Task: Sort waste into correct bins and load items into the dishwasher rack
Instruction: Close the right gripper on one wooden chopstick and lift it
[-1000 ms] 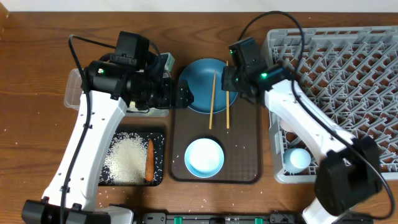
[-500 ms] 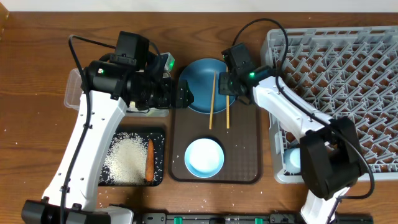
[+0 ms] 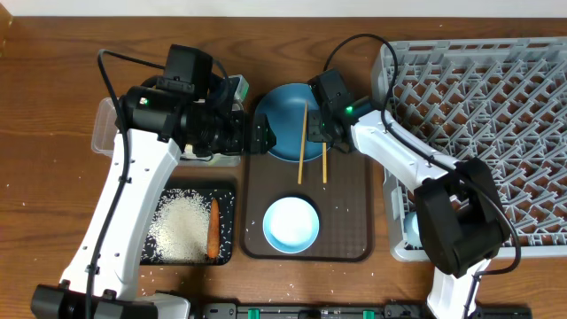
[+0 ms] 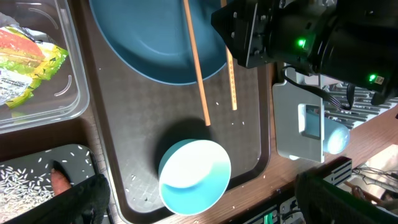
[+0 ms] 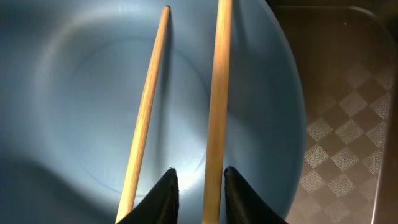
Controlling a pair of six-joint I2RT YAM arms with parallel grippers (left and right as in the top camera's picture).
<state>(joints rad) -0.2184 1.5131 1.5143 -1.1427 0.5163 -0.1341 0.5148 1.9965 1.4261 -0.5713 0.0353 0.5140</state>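
on the wooden table (image 3: 53, 221) stands the grey rack (image 3: 496, 97).

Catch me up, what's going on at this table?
The right gripper is down over the large dark blue plate, jaws open astride one of the two wooden chopsticks lying across it. The left gripper hangs open beside the plate, holding nothing. The yellow-green crumpled snack wrapper lies in the clear plastic tub, white rice grains and an orange carrot in the shallow black tray; the light blue bowl sits on the dark brown serving tray.
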